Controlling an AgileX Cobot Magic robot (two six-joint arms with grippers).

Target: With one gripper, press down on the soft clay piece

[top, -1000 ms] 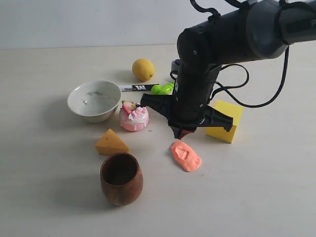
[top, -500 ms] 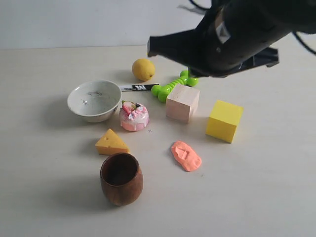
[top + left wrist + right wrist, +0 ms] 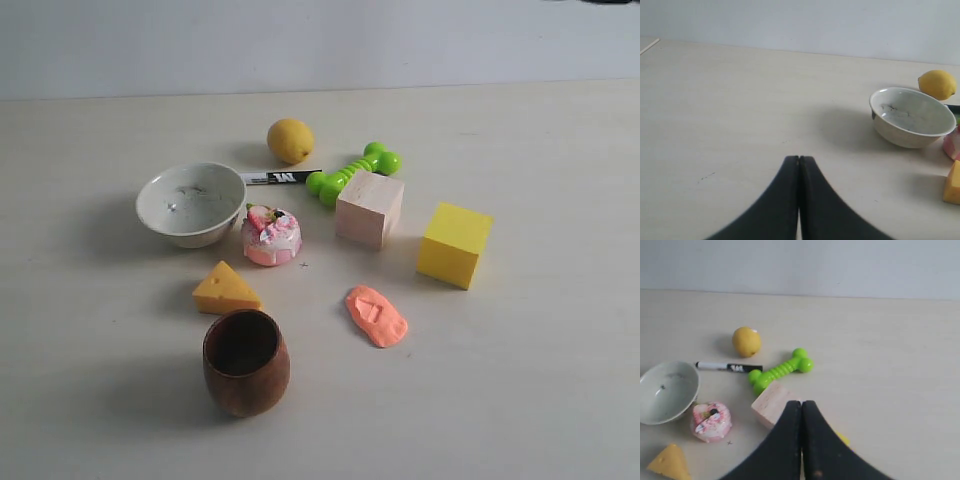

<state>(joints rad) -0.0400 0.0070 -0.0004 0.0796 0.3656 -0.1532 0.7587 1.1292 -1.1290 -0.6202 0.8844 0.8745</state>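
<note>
So the soft clay piece (image 3: 376,315), a small flat salmon-orange oval blob of matte putty, is just lying on the pale cream tabletop (image 3: 530,400) with nothing touching it. It sits on the near side of the plain wooden cube (image 3: 369,208), well apart from it, roughly between the dark brown wooden cup (image 3: 246,361) and the bright yellow foam-looking cube (image 3: 455,244). There's a small triangular dent pressed into its far end. Behind and to the left you've got the pink-and-white toy cake (image 3: 271,236), the yellow cheese wedge (image 3: 226,289) and the white ceramic bowl (image 3: 190,203). A black-and-white marker pen (image 3: 278,177) lies between the bowl and the lime green bone-shaped toy (image 3: 352,172), with the yellow lemon (image 3: 290,140) furthest back. In its own wrist view the left gripper (image 3: 799,159) has its two black fingers pinched flat together with nothing between them. It's held over bare table, with the bowl and lemon off to one side. The right gripper (image 3: 801,404) is clamped together the same way, also holding nothing. From its own camera it looks down at the wooden cube, the green toy, the cake and the bowl, with a sliver of the yellow cube peeking out beside one finger.
</note>
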